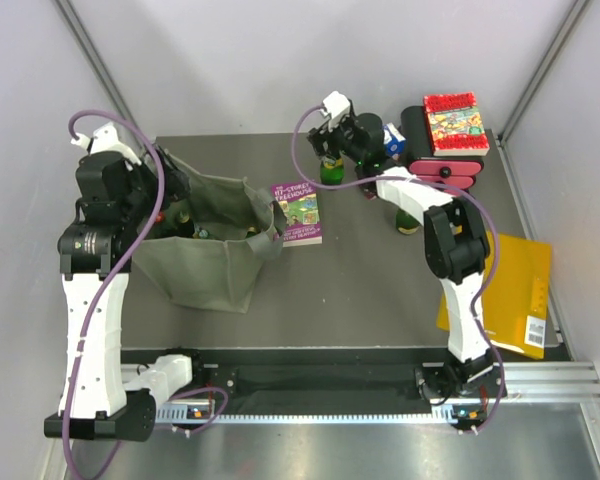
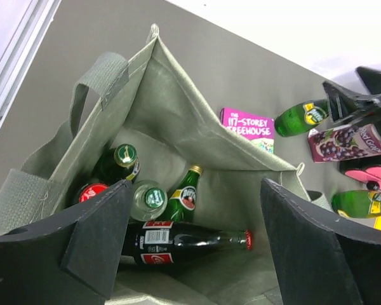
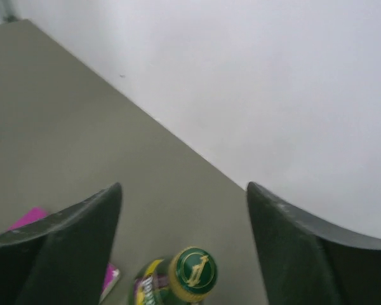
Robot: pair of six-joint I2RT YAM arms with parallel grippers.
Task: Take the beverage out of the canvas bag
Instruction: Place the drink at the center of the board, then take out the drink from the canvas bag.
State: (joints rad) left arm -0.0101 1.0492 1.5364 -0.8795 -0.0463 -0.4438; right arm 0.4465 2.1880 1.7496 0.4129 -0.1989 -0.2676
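Observation:
The olive canvas bag (image 1: 215, 265) lies open at the table's left. In the left wrist view its inside (image 2: 171, 95) holds several beverage bottles: a cola bottle (image 2: 178, 244) lying flat, a green Perrier bottle (image 2: 183, 198), a clear bottle with a green cap (image 2: 149, 198), a dark bottle with a gold-rimmed cap (image 2: 122, 162) and a red cap (image 2: 92, 190). My left gripper (image 2: 197, 185) (image 1: 165, 205) hangs open above the bag's mouth, touching nothing. My right gripper (image 3: 184, 187) (image 1: 332, 148) is open at the back of the table, its fingers apart from an upright green bottle (image 3: 193, 273) (image 1: 330, 170) below it.
A purple book (image 1: 297, 212) lies just right of the bag. More green bottles (image 1: 407, 220), a juice carton (image 2: 346, 143) and a pink drawer box (image 1: 445, 168) with a book on top stand at the back right. A yellow envelope (image 1: 510, 290) lies at the right.

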